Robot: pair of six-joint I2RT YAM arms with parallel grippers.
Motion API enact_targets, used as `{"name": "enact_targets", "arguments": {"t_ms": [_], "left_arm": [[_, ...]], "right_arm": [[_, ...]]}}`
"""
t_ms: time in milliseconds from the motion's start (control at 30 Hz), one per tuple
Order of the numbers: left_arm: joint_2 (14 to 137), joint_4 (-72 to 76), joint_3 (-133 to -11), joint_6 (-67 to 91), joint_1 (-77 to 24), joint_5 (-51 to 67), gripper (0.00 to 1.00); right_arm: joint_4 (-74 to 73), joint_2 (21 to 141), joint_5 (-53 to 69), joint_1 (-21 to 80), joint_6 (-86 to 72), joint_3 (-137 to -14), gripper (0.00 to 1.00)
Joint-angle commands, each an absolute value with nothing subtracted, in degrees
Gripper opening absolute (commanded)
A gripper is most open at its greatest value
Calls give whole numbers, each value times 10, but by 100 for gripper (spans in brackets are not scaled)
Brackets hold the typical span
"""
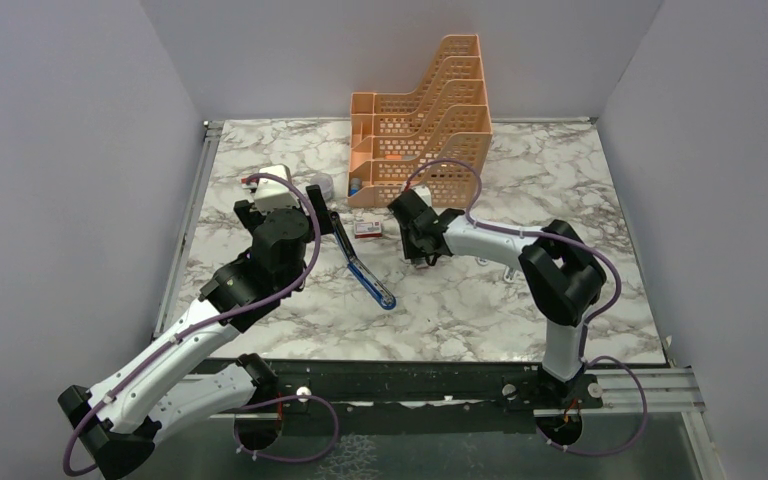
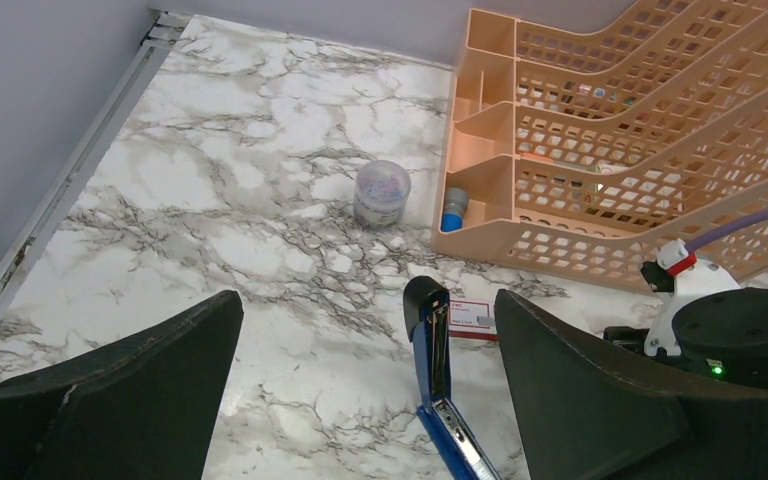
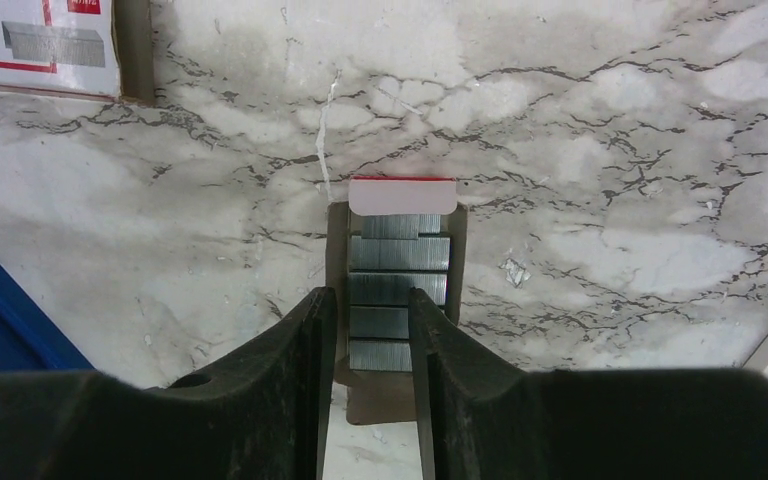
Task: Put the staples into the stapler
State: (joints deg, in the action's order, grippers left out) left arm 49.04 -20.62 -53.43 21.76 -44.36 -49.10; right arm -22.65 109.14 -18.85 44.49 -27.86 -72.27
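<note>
The stapler [image 1: 368, 277] lies opened on the desk [image 1: 520, 300] for loading, inside the wide-open left pincer [image 2: 368, 298]. The right pincer [image 3: 370, 297] sits narrowly parted over the staples [image 3: 400, 252]; whether it grips is unclear.

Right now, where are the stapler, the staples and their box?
stapler [image 2: 426, 298]: left wrist view, black end.
staples [image 3: 400, 253]: right wrist view, middle metal strip.
box [image 3: 35, 40]: right wrist view, white printed face.

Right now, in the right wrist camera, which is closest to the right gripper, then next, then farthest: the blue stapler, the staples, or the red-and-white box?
1. Staples, between the jaws of the right gripper.
2. Blue stapler, off to the left.
3. Red-and-white box, far upper left.
</note>
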Motion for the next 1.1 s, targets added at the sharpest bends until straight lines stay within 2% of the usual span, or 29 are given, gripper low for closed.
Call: {"name": "enact_targets", "arguments": {"t_ms": [0,167,333,467,600,733,1067], "left_arm": [[490,-193,-530,212,-444,-490,97],[491,-192,-529,212,-444,-490,97],[491,-192,-529,212,-444,-492,97],[490,-192,-529,212,-444,-492,98],[491,-192,-529,212,-444,-493,97],[491,-191,-528,212,-444,-492,97],[490,-191,-528,212,-444,-492,98]], "right_arm": [[-217,1093,-213,439,-280,-741,35],[-200,1080,-215,438,-279,-733,32],[-202,1074,-227,437,-290,-732,42],[-198,1063,-238,435,-302,-725,44],[-199,1061,-253,430,-310,-725,35],[-213,1076,-245,425,-308,-740,31],[-218,1102,-235,423,-305,-757,41]]}}
